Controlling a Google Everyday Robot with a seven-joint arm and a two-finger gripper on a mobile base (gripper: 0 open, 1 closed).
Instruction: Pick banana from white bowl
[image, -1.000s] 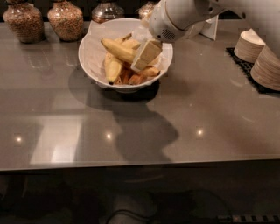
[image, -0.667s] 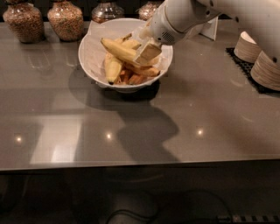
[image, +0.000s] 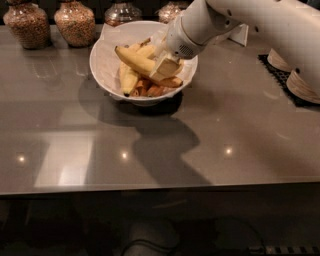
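- grey glossy table (image: 150, 165) carries the white bowl (image: 107, 75) toward its back.
- banana (image: 132, 58) lies across the fruit in the bowl.
- gripper (image: 165, 69) is at the banana's right end; whether it clamps cannot be told.
- jars (image: 75, 22) stand behind.

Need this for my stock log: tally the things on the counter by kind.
Glass jars: 4
White bowl: 1
Bananas: 3, the long banana, a shorter one and another behind the long one
Orange-brown pieces: too jumbled to count
Paper bowl stacks: 2
Gripper, in the bowl at the long banana: 1
Total: 11
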